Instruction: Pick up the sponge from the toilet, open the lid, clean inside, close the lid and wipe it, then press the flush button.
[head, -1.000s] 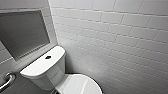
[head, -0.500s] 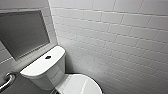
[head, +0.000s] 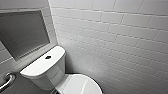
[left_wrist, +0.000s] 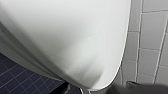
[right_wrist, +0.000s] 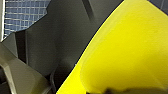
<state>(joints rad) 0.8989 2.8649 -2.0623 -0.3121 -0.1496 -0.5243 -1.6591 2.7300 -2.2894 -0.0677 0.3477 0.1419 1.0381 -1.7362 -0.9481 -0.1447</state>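
Sponge (right_wrist: 125, 50) gripped in our right gripper (right_wrist: 70, 50), lid (head: 80, 86) down on the toilet (head: 47, 72).

In the right wrist view we see the bright yellow sponge held up close against the dark gripper body, with dark blue floor tiles (right_wrist: 22, 15) behind it, so it is off the toilet. From the head view we look down on the white tank, the dark round flush button (head: 48, 57) in the middle of its top, and the closed lid below it. White wall tiles (head: 112, 37) run to the right, a grey framed panel (head: 22, 32) sits above the tank, and a metal grab bar (head: 7, 80) shows at lower left. The left wrist view faces a glossy white curve, probably the lid's edge. The left gripper (left_wrist: 140, 88) shows as a dark edge, and we cannot tell whether it is released or clenched.
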